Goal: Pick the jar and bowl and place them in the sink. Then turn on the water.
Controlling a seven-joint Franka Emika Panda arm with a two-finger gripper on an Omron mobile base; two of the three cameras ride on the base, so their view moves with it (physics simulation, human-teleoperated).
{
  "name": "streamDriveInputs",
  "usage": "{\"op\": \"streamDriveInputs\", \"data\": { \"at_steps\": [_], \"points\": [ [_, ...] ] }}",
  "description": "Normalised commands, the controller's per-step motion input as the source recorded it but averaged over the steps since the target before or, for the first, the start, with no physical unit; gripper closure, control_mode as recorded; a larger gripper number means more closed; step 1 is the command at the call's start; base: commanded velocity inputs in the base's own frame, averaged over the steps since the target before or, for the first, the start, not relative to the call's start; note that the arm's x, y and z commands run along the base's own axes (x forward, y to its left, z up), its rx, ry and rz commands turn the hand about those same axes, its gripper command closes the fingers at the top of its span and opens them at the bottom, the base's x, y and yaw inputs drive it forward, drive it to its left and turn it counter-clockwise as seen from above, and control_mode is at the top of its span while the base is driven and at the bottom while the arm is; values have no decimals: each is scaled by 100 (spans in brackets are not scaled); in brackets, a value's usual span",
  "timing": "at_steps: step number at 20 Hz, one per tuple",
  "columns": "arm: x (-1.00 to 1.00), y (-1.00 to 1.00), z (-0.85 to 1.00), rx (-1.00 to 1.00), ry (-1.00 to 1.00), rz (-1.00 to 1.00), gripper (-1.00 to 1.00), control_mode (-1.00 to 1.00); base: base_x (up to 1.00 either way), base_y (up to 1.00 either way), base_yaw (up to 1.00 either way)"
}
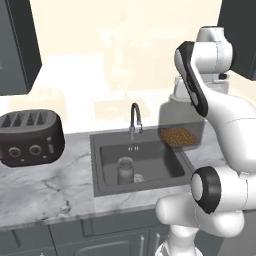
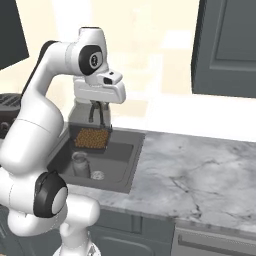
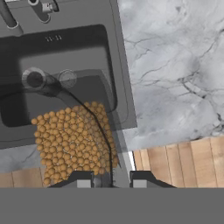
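Note:
My gripper (image 2: pixel 97 123) (image 3: pixel 111 181) is shut on the jar (image 1: pixel 181 132) (image 2: pixel 90 135) (image 3: pixel 74 140), a clear glass jar with brown granules in its lower part. The jar's wall runs between my two fingertips. It hangs in the air over the right rim of the sink (image 1: pixel 155 160) (image 2: pixel 121 156) (image 3: pixel 74 48), a dark grey recessed basin. The curved dark tap (image 1: pixel 135 118) (image 3: pixel 8 17) stands at the sink's back edge. The bowl and the water are out of view.
A small grey cup-like cylinder (image 1: pixel 125 169) (image 2: pixel 80 164) (image 3: pixel 35 79) stands in the basin beside the drain (image 1: pixel 138 177). A black toaster (image 1: pixel 31 137) sits on the marble counter (image 2: pixel 200 170) left of the sink. Dark wall cabinets (image 2: pixel 230 45) hang above.

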Motion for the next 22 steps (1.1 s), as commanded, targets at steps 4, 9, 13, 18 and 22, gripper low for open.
{"op": "streamDriveInputs", "data": {
  "at_steps": [4,9,13,18,22],
  "points": [
    [0,0,0,0,0,0,100,100,16,3,5],
    [0,0,0,0,0,0,100,100,39,8,1],
    [0,0,0,0,0,0,100,100,51,10,0],
    [62,19,-20,0,0,0,100,-100,0,0,0],
    [67,33,-21,0,0,0,100,-100,0,0,0]
  ]
}}
